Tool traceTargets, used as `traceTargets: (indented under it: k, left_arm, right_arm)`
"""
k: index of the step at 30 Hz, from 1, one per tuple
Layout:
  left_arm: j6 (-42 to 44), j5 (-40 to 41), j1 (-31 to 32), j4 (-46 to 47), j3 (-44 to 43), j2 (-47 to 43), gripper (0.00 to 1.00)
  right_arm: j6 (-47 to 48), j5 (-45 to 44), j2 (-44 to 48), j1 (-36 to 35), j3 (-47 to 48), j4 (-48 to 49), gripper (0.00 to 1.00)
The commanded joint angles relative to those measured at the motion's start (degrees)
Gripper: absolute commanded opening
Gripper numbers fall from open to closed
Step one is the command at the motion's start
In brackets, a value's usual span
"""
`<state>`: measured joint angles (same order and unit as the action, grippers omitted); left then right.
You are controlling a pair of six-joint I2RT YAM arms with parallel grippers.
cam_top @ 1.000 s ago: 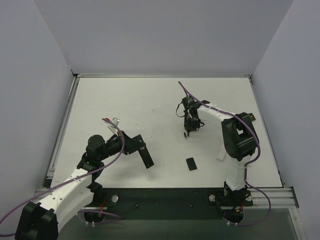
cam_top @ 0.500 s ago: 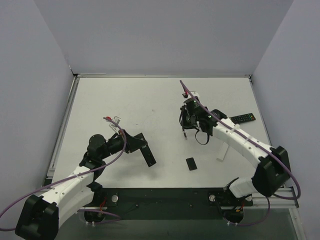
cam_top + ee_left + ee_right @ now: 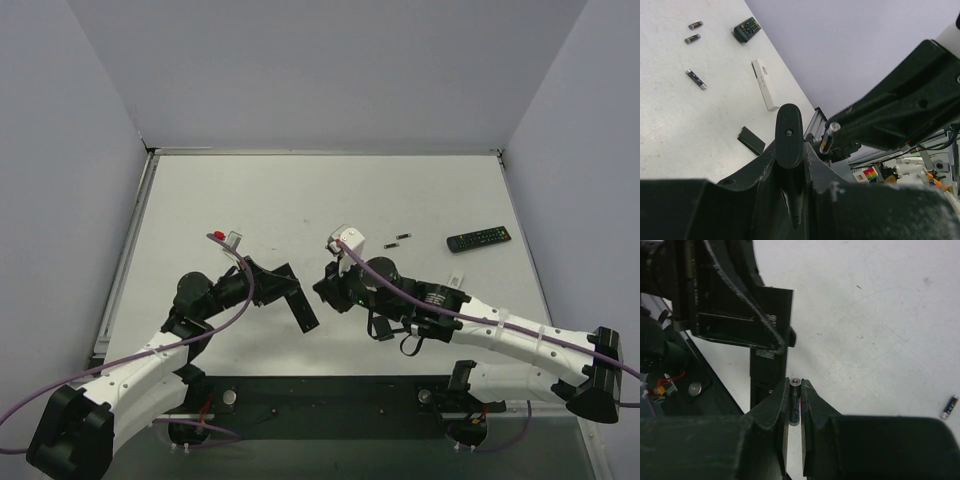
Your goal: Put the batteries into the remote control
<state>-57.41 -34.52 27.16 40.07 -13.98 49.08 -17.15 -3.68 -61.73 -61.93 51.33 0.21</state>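
Pale walls closed in a white table (image 3: 250,200), and both my arms met over its near middle. My left claw (image 3: 283,290) was clenched across a long black remote control (image 3: 306,316), holding it up off the surface with its free end slanting down towards my right arm. My right claw (image 3: 794,390) was clamped on one battery (image 3: 794,405). The little dark cylinder lay lengthwise between the two fingertips, and its bright metal end just showed at their tips. That end pointed at the remote control's black body, just beside it. I could not tell whether the two touched. From my left wrist the same battery (image 3: 829,137) stood tilted in the dark fingers just to the right of the remote control's rounded end (image 3: 789,134), with a small gap between them.

Loose batteries (image 3: 695,25) lay farther out on the table, two close together and a third (image 3: 696,80) nearer. Well apart from either claw, a second remote (image 3: 478,239) rested towards the right edge. A white bar (image 3: 764,85) and a small black cover (image 3: 751,140) lay flat between those and me.
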Motion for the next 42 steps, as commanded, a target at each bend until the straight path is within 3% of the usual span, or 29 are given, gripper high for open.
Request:
traceTargets:
  k: [1, 14, 42]
  left_arm:
    - [-1.39, 2.0, 1.75, 5.19, -3.07, -1.18, 0.0]
    - [-6.31, 6.49, 2.46, 8.61, -2.37, -2.76, 0.0]
    - [-11.94, 9.65, 2.55, 13.8, -1.4, -5.05, 0.0]
  right_arm:
    - [3.78, -2.82, 1.53, -4.95, -1.58, 11.02, 0.0]
    - [5.02, -3.52, 0.39, -10.58, -3.69, 15.44, 0.0]
    - [5.9, -4.22, 0.39, -11.28, -6.77, 15.17, 0.0]
